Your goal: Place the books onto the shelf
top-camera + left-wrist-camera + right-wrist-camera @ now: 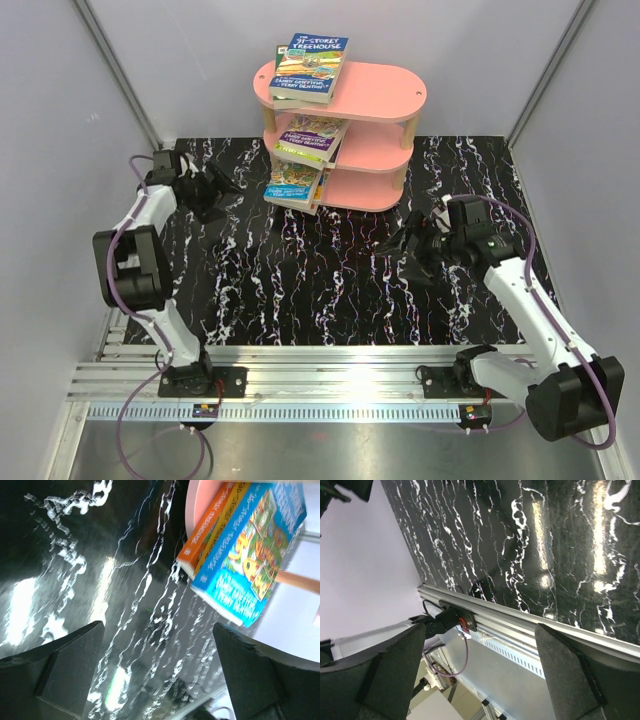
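The pink shelf [375,105] stands at 12 o'clock on the black marbled table [300,290]. The books [308,70] lie stacked at the left end of all 3 tiers, overhanging the edges. At 10 o'clock the left gripper [222,188] and at 3 o'clock the right gripper [400,245] both gape wide, holding nothing.

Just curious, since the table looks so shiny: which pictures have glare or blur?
Top view: sharp, evenly lit, table barely glossy. Left wrist view: white glare patches, smeared veins, books slightly soft. Right wrist view: bright glare streaks; the near fingers dark and unfocused.
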